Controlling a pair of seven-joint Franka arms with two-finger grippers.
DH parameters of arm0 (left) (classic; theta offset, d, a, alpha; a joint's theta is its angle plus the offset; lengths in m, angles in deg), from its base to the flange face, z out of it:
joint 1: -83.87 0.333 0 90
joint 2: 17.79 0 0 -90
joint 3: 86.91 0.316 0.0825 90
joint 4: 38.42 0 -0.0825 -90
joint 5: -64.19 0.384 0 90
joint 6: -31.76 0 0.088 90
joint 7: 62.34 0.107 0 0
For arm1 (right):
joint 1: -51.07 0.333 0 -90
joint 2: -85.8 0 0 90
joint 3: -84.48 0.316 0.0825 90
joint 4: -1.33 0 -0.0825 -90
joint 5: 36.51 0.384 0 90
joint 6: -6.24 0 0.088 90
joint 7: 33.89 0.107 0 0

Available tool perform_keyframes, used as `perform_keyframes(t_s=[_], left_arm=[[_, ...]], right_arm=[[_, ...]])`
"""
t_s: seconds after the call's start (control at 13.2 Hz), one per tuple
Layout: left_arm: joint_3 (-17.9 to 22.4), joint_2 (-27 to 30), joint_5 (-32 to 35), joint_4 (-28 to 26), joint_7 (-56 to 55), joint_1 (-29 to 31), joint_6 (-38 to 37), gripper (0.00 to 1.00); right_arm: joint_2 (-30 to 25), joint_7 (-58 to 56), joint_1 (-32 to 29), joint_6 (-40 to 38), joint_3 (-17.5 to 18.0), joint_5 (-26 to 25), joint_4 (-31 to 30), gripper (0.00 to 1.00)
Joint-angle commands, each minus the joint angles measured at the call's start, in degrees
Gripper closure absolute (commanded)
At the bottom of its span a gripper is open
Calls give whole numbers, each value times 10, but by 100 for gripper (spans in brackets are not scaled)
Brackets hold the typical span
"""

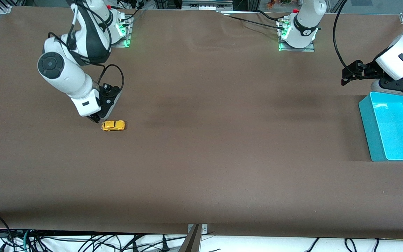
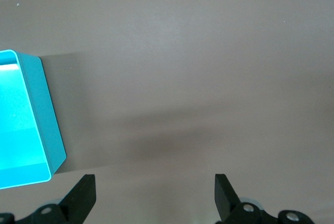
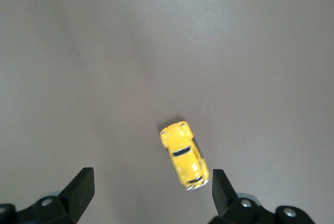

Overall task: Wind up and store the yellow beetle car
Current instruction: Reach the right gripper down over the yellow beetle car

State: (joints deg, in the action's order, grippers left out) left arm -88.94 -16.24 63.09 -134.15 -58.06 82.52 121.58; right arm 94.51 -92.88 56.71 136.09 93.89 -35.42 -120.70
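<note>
No text, label, brand, number or sign can be read in any of the views
</note>
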Motion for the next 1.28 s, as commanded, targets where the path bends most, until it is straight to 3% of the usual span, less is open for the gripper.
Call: perform_keyframes(t_s=[0.0,0.3,0.68,1.21], left_arm=[[-1,-4,-5,14,8,4,-12,0],[-1,-4,-5,14,9,4,-13,0],[0,-3,-5,14,9,4,-13,0],[0,-4,-5,14,9,4,-13,0]], right_arm=[[31,-94,-14,38,10,-4,0,0],[82,-178,-30,108,10,-4,-1,0],[127,-196,-40,140,9,0,-1,0],[148,-256,-52,172,8,1,-21,0]])
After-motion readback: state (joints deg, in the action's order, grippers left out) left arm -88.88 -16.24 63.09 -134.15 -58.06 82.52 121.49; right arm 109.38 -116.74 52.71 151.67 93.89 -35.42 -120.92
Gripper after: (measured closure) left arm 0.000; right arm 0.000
